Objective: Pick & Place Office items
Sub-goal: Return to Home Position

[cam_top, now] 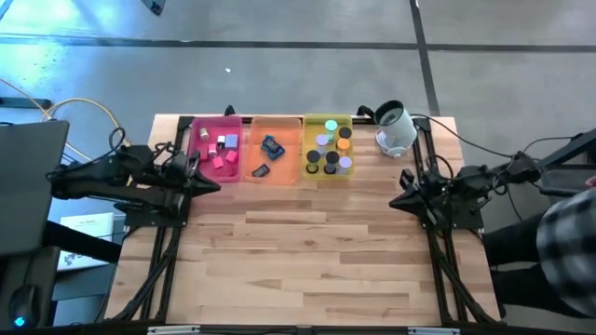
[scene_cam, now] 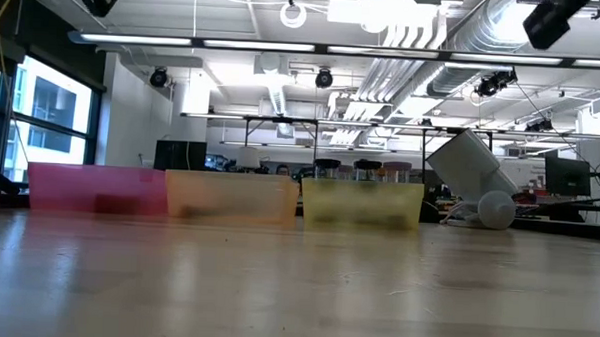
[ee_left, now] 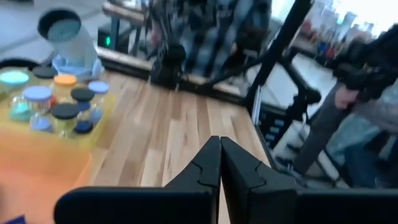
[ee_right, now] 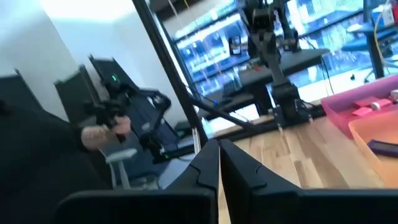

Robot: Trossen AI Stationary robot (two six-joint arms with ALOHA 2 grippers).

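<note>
Office items [cam_top: 221,160], seemingly just beyond left claw [cam_top: 216,184]

A translucent pink plastic tray [scene_cam: 94,189], a translucent orange tray [scene_cam: 229,196] and a translucent yellow tray [scene_cam: 361,204] stand side by side in that order, left to right, along the far edge of the pale wooden plank table [cam_top: 298,251]. Near the yellow one, at the back right corner, a white rounded device with a black top [cam_top: 396,130] sits tilted. A person's black-and-white checked sleeve [cam_top: 568,242] shows off the table's right side.
</note>
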